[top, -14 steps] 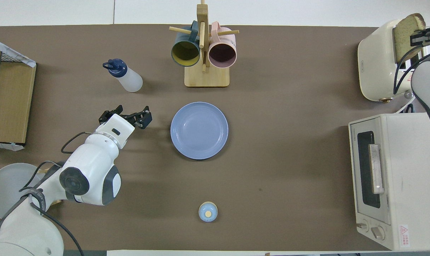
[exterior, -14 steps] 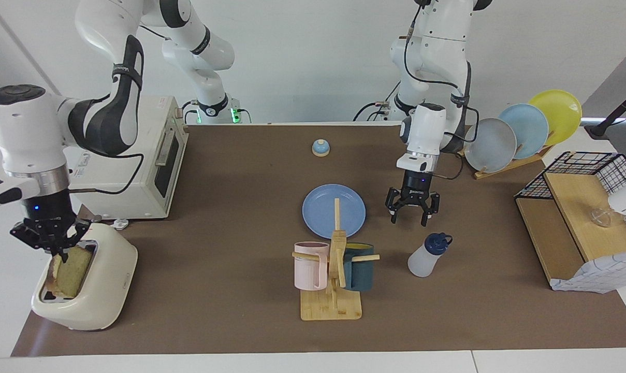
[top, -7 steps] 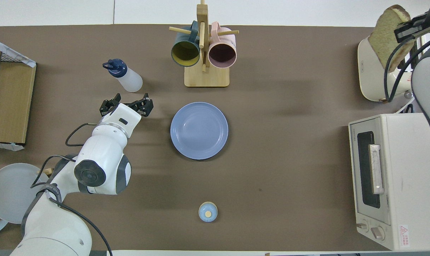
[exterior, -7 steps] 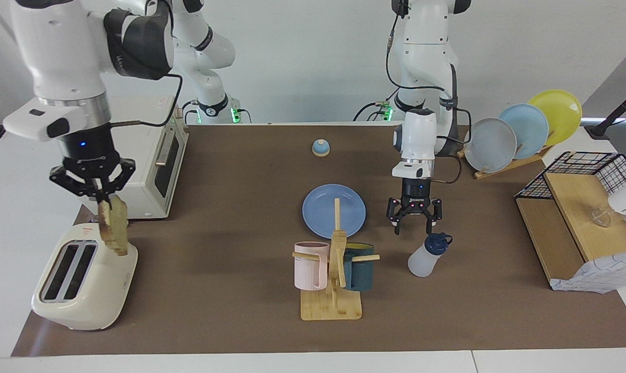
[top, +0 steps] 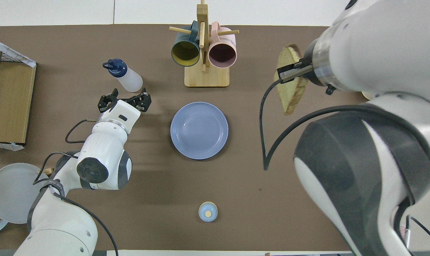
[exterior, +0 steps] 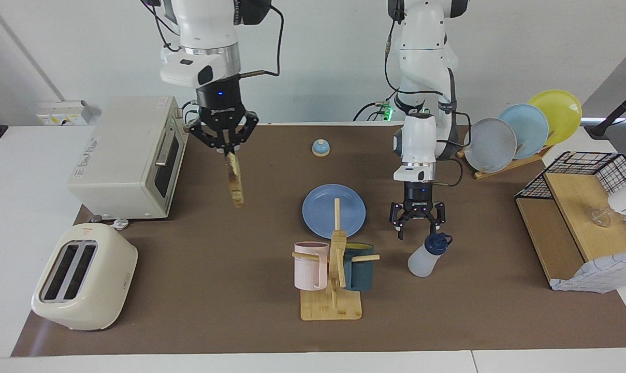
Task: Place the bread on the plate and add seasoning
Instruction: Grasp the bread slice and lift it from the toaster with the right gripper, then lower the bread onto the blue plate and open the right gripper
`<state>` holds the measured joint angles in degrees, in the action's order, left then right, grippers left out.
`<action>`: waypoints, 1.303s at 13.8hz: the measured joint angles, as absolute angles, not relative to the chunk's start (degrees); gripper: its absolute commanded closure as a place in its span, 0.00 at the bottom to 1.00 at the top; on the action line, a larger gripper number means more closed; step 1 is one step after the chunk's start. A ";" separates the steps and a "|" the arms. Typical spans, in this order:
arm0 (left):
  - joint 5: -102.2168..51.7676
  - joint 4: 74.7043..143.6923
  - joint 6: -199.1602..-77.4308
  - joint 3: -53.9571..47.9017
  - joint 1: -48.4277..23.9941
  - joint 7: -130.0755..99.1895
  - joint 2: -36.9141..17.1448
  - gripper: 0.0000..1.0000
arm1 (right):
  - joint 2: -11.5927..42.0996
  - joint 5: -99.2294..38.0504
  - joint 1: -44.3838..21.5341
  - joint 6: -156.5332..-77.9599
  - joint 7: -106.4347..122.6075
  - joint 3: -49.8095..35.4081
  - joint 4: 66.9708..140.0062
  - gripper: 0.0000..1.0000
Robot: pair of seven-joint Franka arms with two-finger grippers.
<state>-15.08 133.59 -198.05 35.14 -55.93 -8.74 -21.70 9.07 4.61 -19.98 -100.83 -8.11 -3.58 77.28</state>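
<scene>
You have the bread (exterior: 234, 177) pinched in the right gripper (exterior: 224, 148) short of the bare plate (exterior: 318, 207), while the left gripper (exterior: 417, 228) spreads wide beside the untouched seasoning (exterior: 427, 255).

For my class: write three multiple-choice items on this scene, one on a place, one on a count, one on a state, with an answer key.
1. The bread is:
A) in the toaster
B) hanging from the right gripper over bare table
C) on the plate

2. Mugs on the wooden stand:
A) one
B) two
C) four

3. The left gripper is:
A) open beside the seasoning bottle
B) shut on the bottle
C) holding the blue plate

Key: 1 B, the slice dangles clear of the toaster; 2 B, one pink, one dark blue; 3 A, spread fingers, nothing between them.
</scene>
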 measured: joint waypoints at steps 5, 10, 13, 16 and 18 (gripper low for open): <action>-13.17 130.75 -199.04 35.57 -53.31 -8.62 -24.31 0.00 | 6.27 2.58 -29.83 -117.18 -26.18 -3.94 91.78 1.00; -12.89 126.38 -199.28 35.40 -52.45 -8.72 -28.51 0.00 | 9.92 2.66 -35.19 -130.94 -34.48 -3.92 98.81 1.00; -11.93 124.52 -199.28 34.25 -50.17 -8.72 -29.94 0.00 | 11.70 2.67 -35.23 -140.79 -34.48 -3.85 105.30 1.00; -11.50 123.44 -199.29 32.22 -47.81 -8.74 -31.03 0.00 | 11.98 2.66 -35.22 -146.15 -34.48 -3.73 109.85 1.00; -11.10 122.68 -199.30 28.82 -44.91 -8.74 -31.31 0.00 | 12.65 2.66 -35.26 -148.45 -34.48 -3.73 111.51 1.00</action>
<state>-11.10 122.68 -199.30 28.82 -44.91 -8.74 -31.31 12.65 2.66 -35.26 -148.45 -34.48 -3.73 111.51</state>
